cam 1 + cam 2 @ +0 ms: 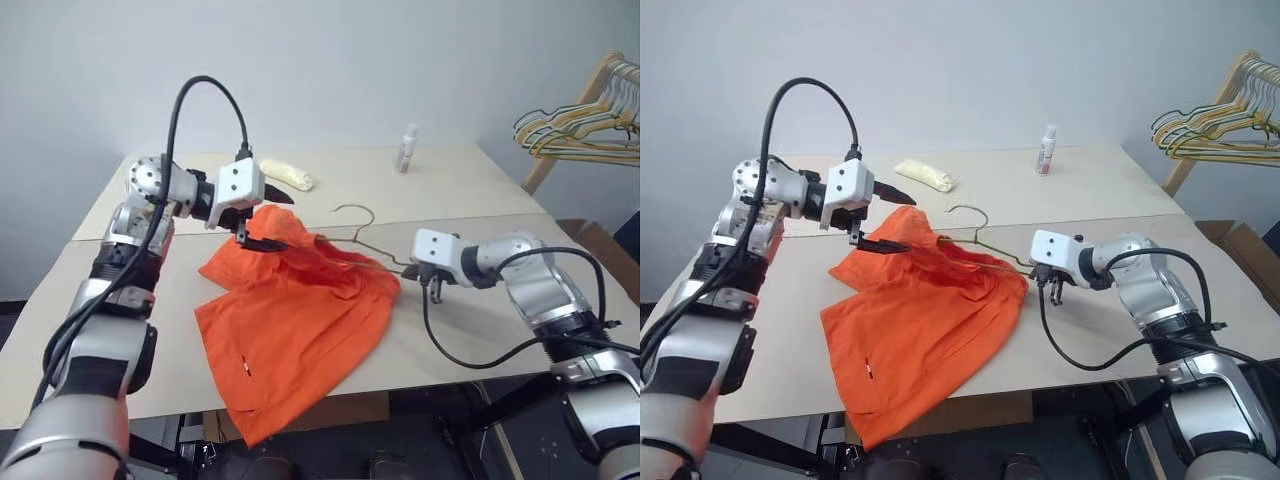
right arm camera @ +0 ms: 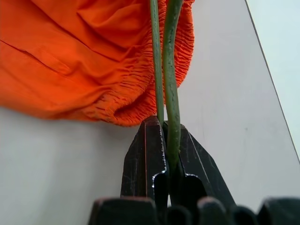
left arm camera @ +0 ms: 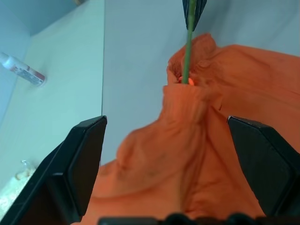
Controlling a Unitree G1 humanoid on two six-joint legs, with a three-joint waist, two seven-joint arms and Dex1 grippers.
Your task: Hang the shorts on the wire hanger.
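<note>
1. Right gripper clenched on wire hanger corner, beside shorts waistband.
2. Left gripper spread wide above shorts, gripping nothing.
3. Hanger arm threaded into shorts on table.
4. Risk: fabric sliding off wire if tilted.

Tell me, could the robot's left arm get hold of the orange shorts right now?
Probably yes: the left gripper hangs open right over the raised fold of the shorts, with nothing between them.
</note>
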